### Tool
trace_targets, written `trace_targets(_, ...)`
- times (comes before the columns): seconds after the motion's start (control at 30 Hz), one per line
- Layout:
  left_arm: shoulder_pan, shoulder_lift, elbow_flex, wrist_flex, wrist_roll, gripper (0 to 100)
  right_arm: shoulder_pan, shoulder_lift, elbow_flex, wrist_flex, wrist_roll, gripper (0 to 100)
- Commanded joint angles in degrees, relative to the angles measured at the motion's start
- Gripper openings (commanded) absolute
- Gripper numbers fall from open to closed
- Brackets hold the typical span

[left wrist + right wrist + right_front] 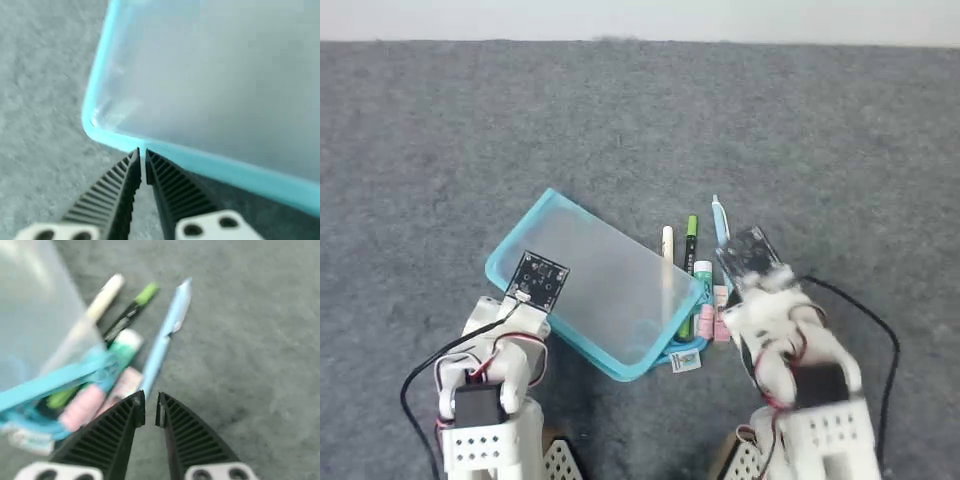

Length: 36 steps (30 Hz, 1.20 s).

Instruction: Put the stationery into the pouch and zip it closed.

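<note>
A translucent pouch (605,285) with cyan trim lies tilted on the grey carpet. Beside its open end lie a white pen (667,243), a green marker (691,235), a light blue pen (720,220), a green-capped glue stick (702,272) and a pink eraser (707,322). My left gripper (142,152) is shut, its tips against the pouch's cyan trim (210,162) near a corner; whether it pinches the trim I cannot tell. My right gripper (150,407) is slightly open and holds nothing, just short of the blue pen (167,337) and the pink eraser (82,407).
Grey carpet (800,130) covers the whole table, with a pale wall edge at the far side. A small printed tag (685,362) lies at the pouch's near corner. Both arm bases (485,440) stand at the near edge.
</note>
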<state>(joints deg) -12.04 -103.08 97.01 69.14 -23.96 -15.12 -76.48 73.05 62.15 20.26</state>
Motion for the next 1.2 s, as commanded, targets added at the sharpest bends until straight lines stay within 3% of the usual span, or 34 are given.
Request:
trace_targets(0.0,-1.41,-0.35,-0.75,-5.01,0.00,2,-6.02,19.56,-12.75,3.30,-0.09,4.9)
trace_targets(0.13,-8.70,0.18,-7.25,-4.13,0.09,2,-11.30,31.87,-17.85,4.18,-2.55,4.9)
trace_targets(0.23,-8.70,5.63,-13.23,-2.02,-0.18,2,-15.34,33.27,-17.32,4.53,-2.64,4.9)
trace_targets(0.53,-5.89,42.46,-32.40,-2.11,1.67,8,-16.22,34.07,-13.45,-3.65,-6.51,5.0)
trace_targets(0.83,-1.49,53.71,-34.86,-10.20,13.98,8,-6.55,47.52,-16.88,-15.43,-6.77,5.2)
trace_targets(0.97,-1.49,53.71,-30.64,-16.70,17.49,8,-2.07,58.07,-26.46,-16.31,-6.77,11.7)
trace_targets(1.17,-1.49,53.71,-26.77,-23.65,18.11,8,-0.84,73.10,-44.48,-16.04,-7.21,16.6)
